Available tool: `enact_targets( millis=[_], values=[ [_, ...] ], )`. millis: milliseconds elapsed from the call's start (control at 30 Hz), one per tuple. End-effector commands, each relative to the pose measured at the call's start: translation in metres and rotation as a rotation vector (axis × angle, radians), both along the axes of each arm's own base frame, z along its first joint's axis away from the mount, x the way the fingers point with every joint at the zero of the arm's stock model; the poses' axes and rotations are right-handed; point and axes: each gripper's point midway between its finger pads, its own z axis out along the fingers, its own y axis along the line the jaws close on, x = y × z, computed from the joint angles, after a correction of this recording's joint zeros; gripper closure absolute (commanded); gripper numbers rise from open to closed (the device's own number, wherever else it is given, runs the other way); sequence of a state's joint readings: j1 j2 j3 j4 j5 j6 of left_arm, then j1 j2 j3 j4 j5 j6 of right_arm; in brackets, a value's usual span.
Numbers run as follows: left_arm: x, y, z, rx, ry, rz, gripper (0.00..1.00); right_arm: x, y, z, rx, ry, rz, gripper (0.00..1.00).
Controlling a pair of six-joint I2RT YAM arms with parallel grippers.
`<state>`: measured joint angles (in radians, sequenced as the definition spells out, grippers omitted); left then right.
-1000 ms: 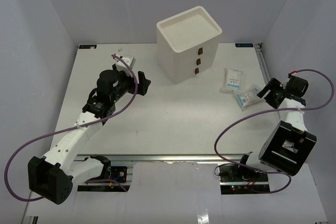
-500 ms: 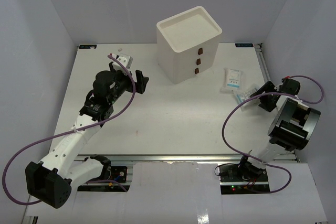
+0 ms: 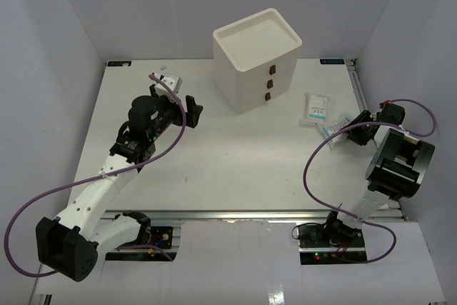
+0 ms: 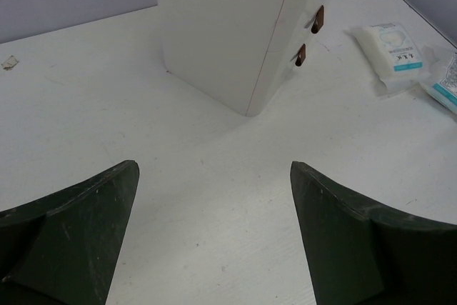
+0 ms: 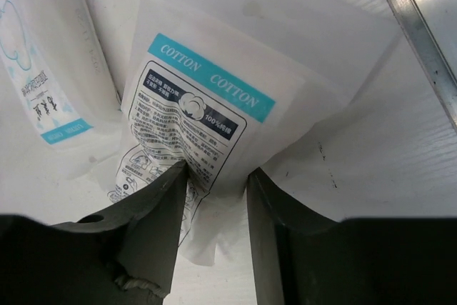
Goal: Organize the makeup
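Right gripper (image 5: 216, 175): low over the table's (image 3: 235, 155) right side. Its fingers (image 5: 153, 226) are drawn in to a narrow gap and press on both sides of the cotton sachet's near end.
Cotton sachet (image 5: 207, 98): lies near the table's right edge, with the blue "COTTON" band facing up. Its near end is gathered between the right fingers, and a metal rail (image 5: 421, 26) runs close along its far side.
Second sachet (image 3: 318, 107): flat on the table, just beside the cotton sachet on the box side. Their edges touch.
Box (image 3: 255, 58): white with three brown handles, at the rear centre, well apart from both sachets.
Left gripper (image 4: 213, 176): above the table's left-centre, pointing toward the box. Its fingers are spread wide with nothing between them.
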<state>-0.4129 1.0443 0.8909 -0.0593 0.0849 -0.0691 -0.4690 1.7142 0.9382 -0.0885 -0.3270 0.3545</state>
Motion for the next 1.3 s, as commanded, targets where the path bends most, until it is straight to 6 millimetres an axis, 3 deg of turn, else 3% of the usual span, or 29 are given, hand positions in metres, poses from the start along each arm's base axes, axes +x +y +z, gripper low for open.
enact_targets(
  millis=[0,233,433,633,767,900,1033,1133,1167,1200,1267],
  values=[
    [0.001,0.003,0.0,0.005,-0.011,0.011,0.02,0.008,-0.006,0.009,-0.054,-0.061,0.035,0.6],
    [0.001,0.002,-0.001,0.007,-0.01,0.004,0.02,0.002,0.01,0.044,-0.068,-0.18,0.116,0.76],
    [-0.001,0.002,0.002,0.002,-0.017,-0.002,0.02,-0.011,0.026,0.084,-0.113,-0.31,0.209,0.83],
    [-0.003,0.001,0.005,-0.004,-0.022,-0.011,0.02,-0.022,0.059,0.131,-0.186,-0.525,0.408,0.89],
    [-0.003,0.0,0.004,-0.005,-0.02,-0.014,0.02,-0.025,0.102,0.155,-0.174,-0.617,0.601,0.91],
    [-0.002,0.0,0.0,0.002,-0.016,-0.013,0.02,-0.025,0.181,0.194,-0.264,-0.77,0.902,0.92],
    [-0.001,0.0,-0.002,0.011,-0.011,-0.014,0.02,-0.016,0.251,0.235,-0.406,-0.901,1.053,0.92],
    [0.0,0.001,-0.004,0.02,-0.01,-0.009,0.02,0.004,0.281,0.254,-0.475,-0.943,1.086,0.92],
    [0.001,0.001,-0.006,0.023,-0.007,-0.007,0.02,0.012,0.286,0.266,-0.495,-0.964,1.085,0.92],
    [0.002,0.001,-0.007,0.026,-0.006,-0.006,0.02,0.02,0.293,0.293,-0.527,-1.022,1.078,0.92],
    [0.003,0.001,-0.01,0.031,0.004,-0.009,0.02,0.039,0.305,0.31,-0.553,-1.045,1.081,0.92]
  ],
)
